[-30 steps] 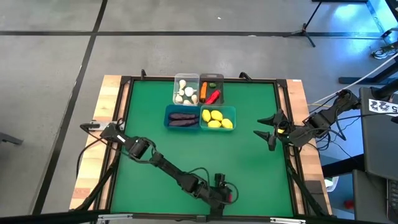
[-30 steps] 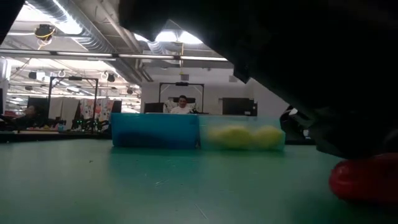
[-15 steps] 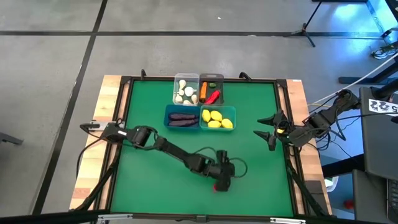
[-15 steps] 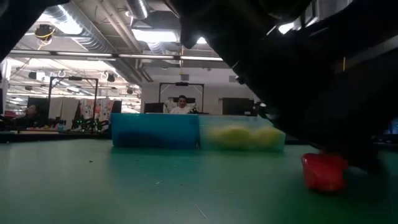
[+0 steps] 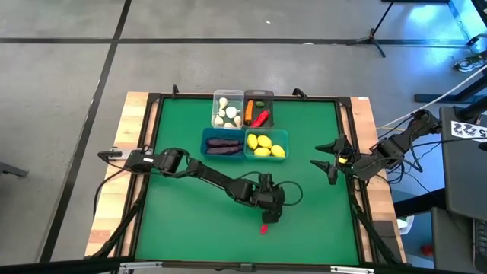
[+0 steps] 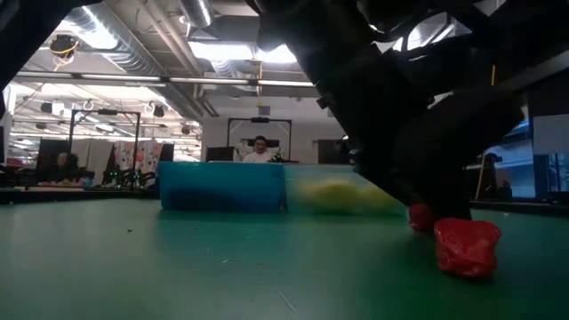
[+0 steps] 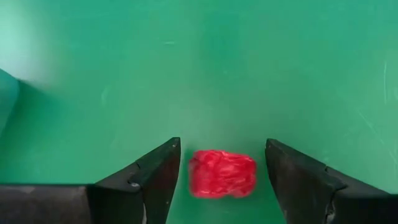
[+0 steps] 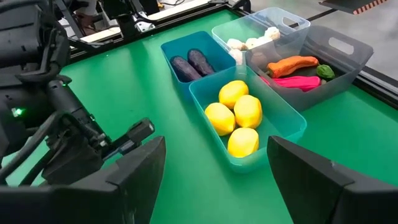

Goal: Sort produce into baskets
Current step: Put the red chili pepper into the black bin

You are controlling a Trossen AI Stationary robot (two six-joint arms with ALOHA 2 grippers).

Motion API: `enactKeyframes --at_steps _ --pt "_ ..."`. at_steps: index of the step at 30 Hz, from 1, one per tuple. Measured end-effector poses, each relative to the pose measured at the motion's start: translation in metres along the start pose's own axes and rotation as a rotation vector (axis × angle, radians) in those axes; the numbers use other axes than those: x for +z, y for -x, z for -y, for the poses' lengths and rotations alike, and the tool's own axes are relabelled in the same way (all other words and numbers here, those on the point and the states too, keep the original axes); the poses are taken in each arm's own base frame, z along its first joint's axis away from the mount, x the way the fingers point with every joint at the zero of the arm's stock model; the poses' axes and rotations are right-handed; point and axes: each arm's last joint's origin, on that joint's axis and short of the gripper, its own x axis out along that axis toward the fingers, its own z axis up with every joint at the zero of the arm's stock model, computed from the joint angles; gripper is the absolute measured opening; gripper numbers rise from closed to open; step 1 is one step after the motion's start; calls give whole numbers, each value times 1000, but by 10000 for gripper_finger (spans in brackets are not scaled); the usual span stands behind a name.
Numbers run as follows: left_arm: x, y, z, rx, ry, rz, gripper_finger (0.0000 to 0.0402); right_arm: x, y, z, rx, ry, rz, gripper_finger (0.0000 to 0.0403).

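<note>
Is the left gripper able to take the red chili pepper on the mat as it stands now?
Probably yes. The left gripper is open, and the red chili pepper lies on the green mat between its two fingers with a gap on each side. Another red pepper is near it.

Red chili pepper lying loose on green mat (apart from baskets)

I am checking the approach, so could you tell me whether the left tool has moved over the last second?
Yes. In the high view, the left tool has moved away from the table's near edge, towards the baskets, and stands open around the red chili pepper.
</note>
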Motion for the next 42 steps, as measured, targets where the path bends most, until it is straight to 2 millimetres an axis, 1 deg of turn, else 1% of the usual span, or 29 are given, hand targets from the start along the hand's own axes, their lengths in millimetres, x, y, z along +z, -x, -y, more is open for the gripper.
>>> enactKeyframes --at_steps 4,7,16,21,25,28,32,36,38,42 --pt "-5 -5 5 0 10 -6 230 0 0 0 0 1 0 280" --pt "-9 -6 7 -6 19 -5 219 0 0 0 0 5 -1 280" --pt "-12 -4 13 -15 2 -8 136 0 0 0 -1 7 -1 280" --pt "-9 4 10 -20 -15 -17 113 0 0 0 -1 7 -1 280" --pt "-5 10 7 -25 -17 -18 111 0 0 0 -1 7 -1 280" --pt "6 23 1 -32 7 15 115 0 0 0 -3 10 -3 280" --pt "23 41 -16 -15 42 53 116 -1 0 1 -6 14 -7 280" --pt "41 58 -45 60 36 92 117 -2 0 1 -12 22 -13 280" --pt "49 67 -66 118 15 97 117 -1 0 1 -12 22 -12 280" --pt "59 80 -119 240 36 53 117 -1 0 1 -11 21 -12 280"
